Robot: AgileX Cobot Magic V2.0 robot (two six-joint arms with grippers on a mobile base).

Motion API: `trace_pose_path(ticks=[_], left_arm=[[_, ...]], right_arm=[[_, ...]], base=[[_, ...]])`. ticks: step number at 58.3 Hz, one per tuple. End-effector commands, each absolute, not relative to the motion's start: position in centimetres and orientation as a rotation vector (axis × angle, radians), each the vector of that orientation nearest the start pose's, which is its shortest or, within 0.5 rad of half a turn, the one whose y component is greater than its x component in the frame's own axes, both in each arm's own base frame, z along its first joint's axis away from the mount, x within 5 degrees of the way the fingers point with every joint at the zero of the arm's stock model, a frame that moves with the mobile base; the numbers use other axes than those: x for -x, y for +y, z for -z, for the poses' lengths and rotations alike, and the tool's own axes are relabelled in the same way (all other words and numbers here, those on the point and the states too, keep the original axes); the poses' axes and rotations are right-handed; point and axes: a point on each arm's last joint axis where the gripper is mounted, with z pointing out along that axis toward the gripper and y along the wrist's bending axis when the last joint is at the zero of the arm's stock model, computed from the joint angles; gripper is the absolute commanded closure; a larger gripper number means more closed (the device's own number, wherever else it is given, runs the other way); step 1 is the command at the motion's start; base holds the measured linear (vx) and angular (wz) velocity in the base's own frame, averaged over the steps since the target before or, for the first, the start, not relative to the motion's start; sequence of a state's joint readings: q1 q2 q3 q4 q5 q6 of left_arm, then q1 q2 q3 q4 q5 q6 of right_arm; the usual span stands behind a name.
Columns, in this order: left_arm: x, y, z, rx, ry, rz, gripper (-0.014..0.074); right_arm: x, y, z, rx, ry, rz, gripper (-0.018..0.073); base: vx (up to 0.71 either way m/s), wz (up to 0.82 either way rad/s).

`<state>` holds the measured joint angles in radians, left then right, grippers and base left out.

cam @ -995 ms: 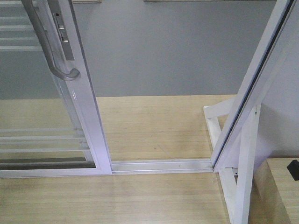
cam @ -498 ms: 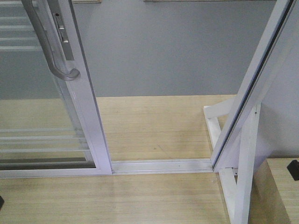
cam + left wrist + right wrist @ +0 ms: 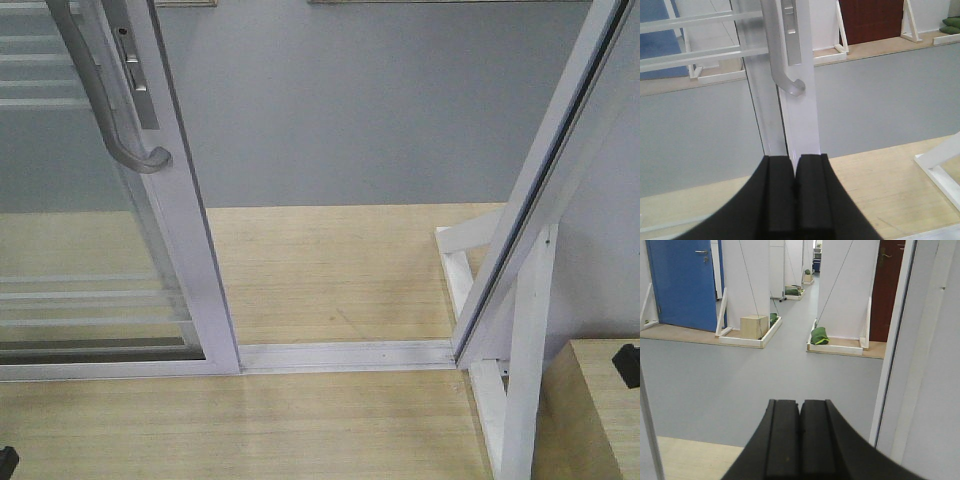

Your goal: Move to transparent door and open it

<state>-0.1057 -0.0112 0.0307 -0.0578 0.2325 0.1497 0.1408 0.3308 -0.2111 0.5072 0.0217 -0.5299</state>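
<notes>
Transparent door point(image 3: 150, 250) at front left, slid partly open along floor track point(image 3: 345, 355). Left end effector point(image 3: 795, 192) clenched, aimed at grey handle point(image 3: 782, 60) (apparently for pushing). Right end effector point(image 3: 800, 437) clenched, unladen.

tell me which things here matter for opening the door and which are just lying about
Part of the job:
- transparent door, slid aside
- its grey pull handle
- floor track
- left gripper, shut, facing the door frame
- right gripper, shut

Just lying about:
- blue door
- wooden box
- green bag
- dark red door
</notes>
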Motion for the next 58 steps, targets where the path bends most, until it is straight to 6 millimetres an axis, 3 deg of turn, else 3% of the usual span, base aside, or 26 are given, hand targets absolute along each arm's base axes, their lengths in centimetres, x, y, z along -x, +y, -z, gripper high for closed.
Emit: trace_pose_path(ticks=[1,44,58], left_arm=[[-5.5,-0.7,-18.7,-0.177,1.643,0.026,0.0521],[-5.5,-0.7,-18.7,-0.177,1.643,0.026,0.0521],[-5.5,-0.7,-18.7,-0.177,1.643,0.026,0.0521]], right_arm=[[-8.8,1.0,-27.5,0.106,1.539,-0.073,0.0559],[-8.8,1.1,-27.5,0.162,1.538,-0.026,0.0559],[-6.7,1.0,-27.0,0.191,1.511,-0.028,0.0559]], base=[[0.00,0.00],[0.00,0.00],[0.00,0.00]])
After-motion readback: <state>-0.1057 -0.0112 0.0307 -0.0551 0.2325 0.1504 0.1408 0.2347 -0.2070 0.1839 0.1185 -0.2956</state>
